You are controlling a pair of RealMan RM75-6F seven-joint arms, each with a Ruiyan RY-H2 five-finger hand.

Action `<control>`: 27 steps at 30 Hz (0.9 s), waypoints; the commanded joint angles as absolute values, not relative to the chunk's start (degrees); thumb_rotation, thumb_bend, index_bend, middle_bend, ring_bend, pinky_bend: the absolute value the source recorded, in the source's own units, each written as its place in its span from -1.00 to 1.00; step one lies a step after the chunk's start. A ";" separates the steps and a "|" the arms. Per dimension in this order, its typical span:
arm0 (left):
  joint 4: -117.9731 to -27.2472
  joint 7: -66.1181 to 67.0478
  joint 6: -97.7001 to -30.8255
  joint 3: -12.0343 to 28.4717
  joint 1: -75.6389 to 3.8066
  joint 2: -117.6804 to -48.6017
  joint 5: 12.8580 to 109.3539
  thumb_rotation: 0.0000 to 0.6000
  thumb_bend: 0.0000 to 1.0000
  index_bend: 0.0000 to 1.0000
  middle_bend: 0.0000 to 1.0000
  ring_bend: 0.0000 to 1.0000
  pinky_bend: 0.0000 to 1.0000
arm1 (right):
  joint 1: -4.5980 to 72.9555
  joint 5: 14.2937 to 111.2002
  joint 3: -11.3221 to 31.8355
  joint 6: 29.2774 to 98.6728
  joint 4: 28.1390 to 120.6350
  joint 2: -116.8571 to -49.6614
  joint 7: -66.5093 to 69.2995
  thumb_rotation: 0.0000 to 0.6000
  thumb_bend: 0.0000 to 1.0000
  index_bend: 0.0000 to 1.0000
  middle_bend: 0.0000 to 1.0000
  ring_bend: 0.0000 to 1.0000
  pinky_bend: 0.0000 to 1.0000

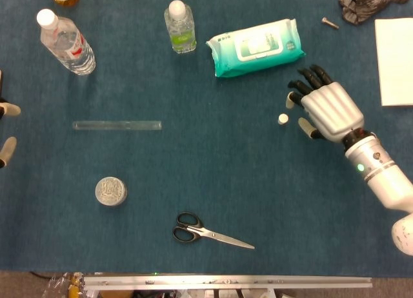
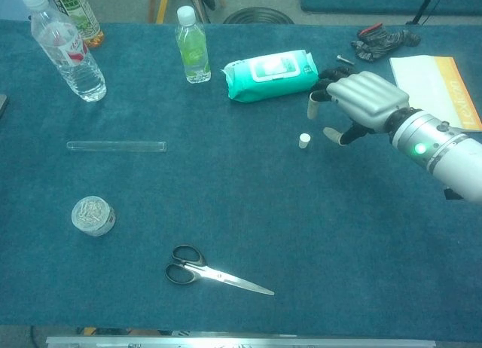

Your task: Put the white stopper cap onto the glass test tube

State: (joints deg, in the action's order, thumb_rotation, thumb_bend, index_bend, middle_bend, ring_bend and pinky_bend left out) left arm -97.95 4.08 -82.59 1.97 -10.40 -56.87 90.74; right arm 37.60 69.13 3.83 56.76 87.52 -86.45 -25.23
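The small white stopper cap (image 1: 282, 119) (image 2: 304, 141) stands by itself on the blue cloth, right of centre. Just to its right hovers my right hand (image 1: 326, 111) (image 2: 361, 99), fingers spread and holding nothing; its thumb tip is a short gap from the cap. The glass test tube (image 1: 117, 125) (image 2: 116, 146) lies flat far off on the left side. Of my left hand (image 1: 6, 129) only pale fingertips (image 1: 8, 109) show at the left edge of the head view, apart, with nothing between them.
At the back are two water bottles (image 1: 66, 42) (image 1: 180, 27) and a teal wipes pack (image 1: 256, 46). Scissors (image 1: 210, 232) and a round clear tub lie near the front. A white booklet (image 1: 393, 59), a glove (image 1: 371, 2) and a bolt (image 1: 330, 23) sit back right.
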 commanded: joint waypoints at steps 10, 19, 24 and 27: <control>-97.50 3.68 -82.43 1.77 -10.40 -56.99 90.68 1.00 -0.36 -0.29 -0.37 -0.65 -0.52 | 37.72 67.69 3.86 55.89 84.30 -89.76 -26.81 1.00 -0.39 -0.18 -0.51 -0.86 -0.86; -97.18 3.34 -82.51 1.60 -10.33 -56.97 90.78 1.00 -0.36 -0.29 -0.37 -0.65 -0.52 | 38.18 66.28 4.12 55.18 82.45 -92.08 -28.72 1.00 -0.43 -0.18 -0.51 -0.86 -0.86; -97.09 3.09 -82.36 1.68 -10.46 -56.88 90.67 1.00 -0.36 -0.29 -0.37 -0.65 -0.52 | 38.43 66.09 4.30 54.86 81.59 -93.03 -28.81 1.00 -0.43 -0.18 -0.51 -0.86 -0.86; -96.88 2.91 -82.59 1.54 -10.28 -56.93 90.81 1.00 -0.36 -0.29 -0.37 -0.65 -0.52 | 38.55 65.96 4.38 54.71 80.92 -93.64 -28.98 1.00 -0.43 -0.18 -0.51 -0.86 -0.86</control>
